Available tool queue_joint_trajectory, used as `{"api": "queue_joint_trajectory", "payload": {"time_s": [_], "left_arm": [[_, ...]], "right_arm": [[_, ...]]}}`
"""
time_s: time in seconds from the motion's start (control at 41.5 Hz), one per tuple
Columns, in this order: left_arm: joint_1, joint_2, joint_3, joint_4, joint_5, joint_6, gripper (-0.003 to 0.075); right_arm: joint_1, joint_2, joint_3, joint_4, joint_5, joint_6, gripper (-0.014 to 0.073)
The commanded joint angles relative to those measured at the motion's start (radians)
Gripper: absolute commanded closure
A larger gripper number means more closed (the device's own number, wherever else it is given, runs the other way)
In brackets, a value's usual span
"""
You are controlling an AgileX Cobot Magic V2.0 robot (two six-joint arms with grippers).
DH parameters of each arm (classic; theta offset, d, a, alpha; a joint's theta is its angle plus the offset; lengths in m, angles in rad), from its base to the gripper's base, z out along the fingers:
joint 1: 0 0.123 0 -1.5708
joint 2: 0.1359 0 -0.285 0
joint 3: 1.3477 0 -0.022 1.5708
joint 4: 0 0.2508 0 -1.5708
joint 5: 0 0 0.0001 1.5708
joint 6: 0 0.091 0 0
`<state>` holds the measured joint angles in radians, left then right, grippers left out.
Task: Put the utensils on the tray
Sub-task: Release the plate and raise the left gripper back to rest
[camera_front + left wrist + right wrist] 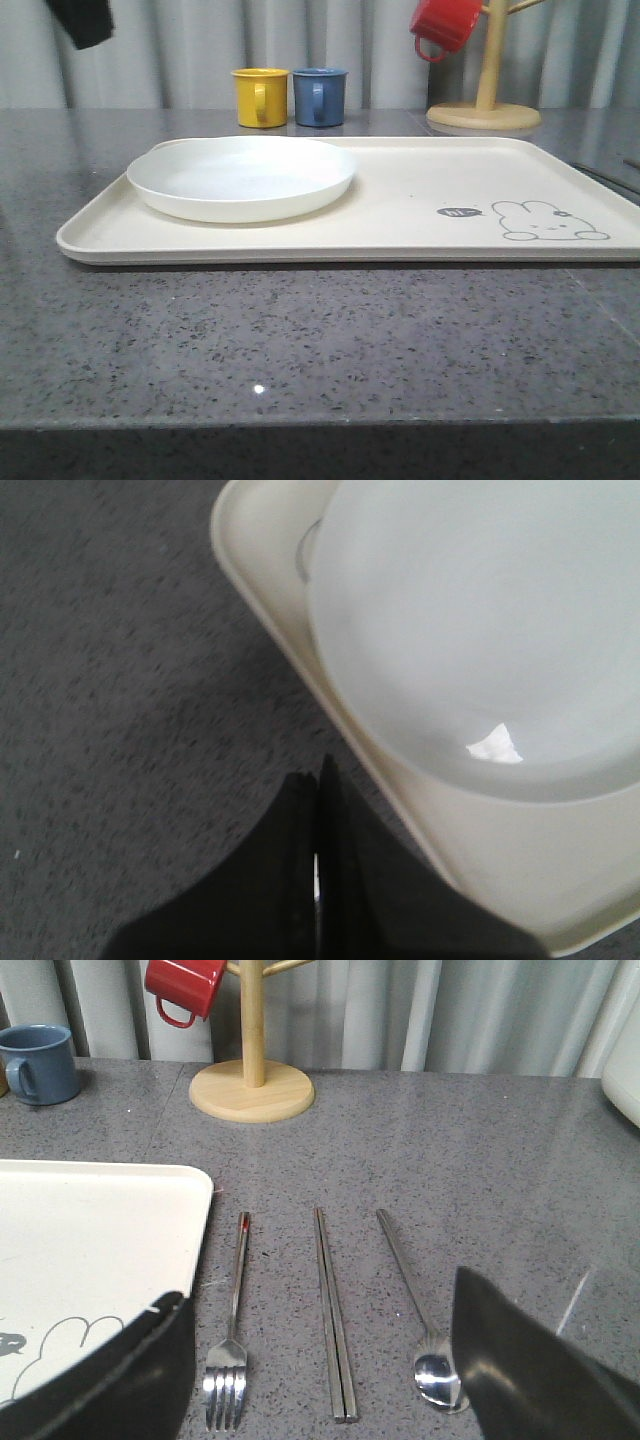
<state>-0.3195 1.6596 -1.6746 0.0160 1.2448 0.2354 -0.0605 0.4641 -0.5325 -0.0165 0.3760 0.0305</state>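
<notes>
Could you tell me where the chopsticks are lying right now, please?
In the right wrist view, the chopsticks lie on the grey counter beside the tray, between the fork and the spoon.

You will find almost nothing to read here. The tray (420,205) carries a small dark speech-bubble mark (459,212) with pale script inside it, just beside the grey rabbit drawing (545,221), but the lettering is too small for you to make out. The mugs, the plate, the cutlery and the wooden mug stand show you no readable text, brand or number.
</notes>
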Motion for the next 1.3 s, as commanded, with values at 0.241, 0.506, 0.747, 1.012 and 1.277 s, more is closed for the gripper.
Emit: {"api": "queue_joint_trajectory", "payload": {"time_s": [0.241, 0.506, 0.747, 1.012, 1.277], "left_arm": [[0.293, -0.199, 0.259, -0.145, -0.169, -0.014, 0.0739], [0.332, -0.429, 0.585, -0.145, -0.518, -0.014, 0.0739], [0.312, -0.734, 0.904, -0.145, -0.914, -0.006, 0.0739], [0.312, -1.116, 1.169, -0.145, -1.061, -0.006, 0.0739], [0.312, -1.442, 1.288, -0.183, -1.059, -0.006, 0.0739]], "right_arm": [[-0.002, 0.011, -0.039, -0.011, -0.081, -0.004, 0.0034], [-0.002, 0.011, -0.039, -0.011, -0.081, -0.004, 0.0034], [-0.002, 0.011, -0.039, -0.011, -0.081, -0.004, 0.0034], [-0.002, 0.011, -0.039, -0.011, -0.081, -0.004, 0.0034], [-0.002, 0.011, -0.039, -0.011, -0.081, -0.004, 0.0034]]}}
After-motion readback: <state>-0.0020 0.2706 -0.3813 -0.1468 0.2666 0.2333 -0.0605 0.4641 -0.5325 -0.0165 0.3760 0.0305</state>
